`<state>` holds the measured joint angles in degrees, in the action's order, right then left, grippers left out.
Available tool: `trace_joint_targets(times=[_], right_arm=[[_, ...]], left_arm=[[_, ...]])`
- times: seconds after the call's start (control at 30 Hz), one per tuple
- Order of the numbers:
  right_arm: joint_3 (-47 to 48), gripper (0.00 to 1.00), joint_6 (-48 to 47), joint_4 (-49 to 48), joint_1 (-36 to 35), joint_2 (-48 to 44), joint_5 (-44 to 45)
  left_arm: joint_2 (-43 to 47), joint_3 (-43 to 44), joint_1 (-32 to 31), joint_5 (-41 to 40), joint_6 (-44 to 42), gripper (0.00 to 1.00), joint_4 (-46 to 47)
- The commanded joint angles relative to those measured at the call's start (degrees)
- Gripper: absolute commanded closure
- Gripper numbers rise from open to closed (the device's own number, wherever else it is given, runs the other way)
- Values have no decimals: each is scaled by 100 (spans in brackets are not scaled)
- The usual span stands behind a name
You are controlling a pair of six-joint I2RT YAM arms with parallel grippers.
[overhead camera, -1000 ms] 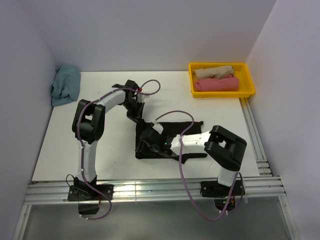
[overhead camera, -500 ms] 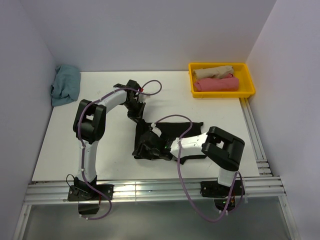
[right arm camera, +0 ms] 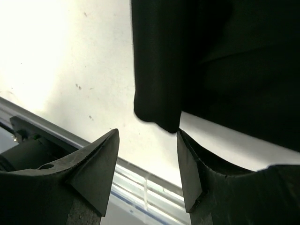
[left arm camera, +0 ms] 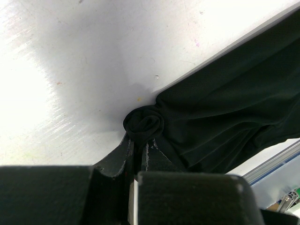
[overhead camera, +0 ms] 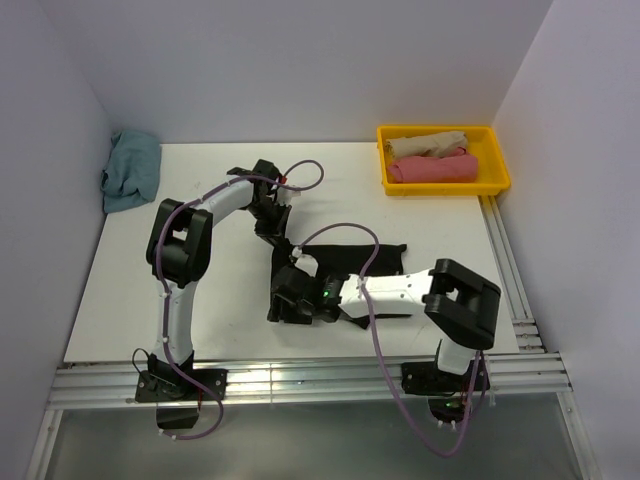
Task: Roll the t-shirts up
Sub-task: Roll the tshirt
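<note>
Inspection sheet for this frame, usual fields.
Surface: white table, faint scuffs.
Job's things: black t-shirt spread mid-table; blue t-shirt crumpled far left; beige t-shirt and pink t-shirt rolled in the yellow bin.
Clutter: nothing seen.
Grippers: left gripper shut on a bunched corner of the black t-shirt; right gripper open, jaws empty beside the shirt's near corner.
Cables: purple cables loop off both arms; the right one arcs over the shirt.
Surroundings: plain walls; aluminium rails at the near edge.
</note>
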<state>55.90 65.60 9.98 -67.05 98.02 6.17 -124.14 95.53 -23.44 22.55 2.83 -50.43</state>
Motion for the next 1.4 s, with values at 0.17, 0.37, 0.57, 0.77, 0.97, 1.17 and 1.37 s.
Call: trace_joint_targets(times=[0.17,0.37,0.57,0.77,0.97,1.17,1.37], right_arm=[[913,39,-654,1595,-37,-565,1105],[2098,43,-917,2148,-10,383,1772],[3769,48,-1093,3176,51,1710,2827],[4579,48,-1094,3853,86,2406,3372],[4632,48,-1155,3924,87,2608,3531],[4447,48,-1208,3687,113,2653,3346],[4544,47,-1260,3669,104,2626,3461]], left_arm=[[-76,71,-55,-233,-37,100,60],[-93,71,-64,-277,-55,100,42],[-120,89,-64,-295,-72,100,16],[-146,124,-73,-268,-72,100,-1],[-155,124,-73,-259,-72,100,7],[-163,107,-82,-242,-63,100,25],[-190,124,-90,-242,-72,100,-1]])
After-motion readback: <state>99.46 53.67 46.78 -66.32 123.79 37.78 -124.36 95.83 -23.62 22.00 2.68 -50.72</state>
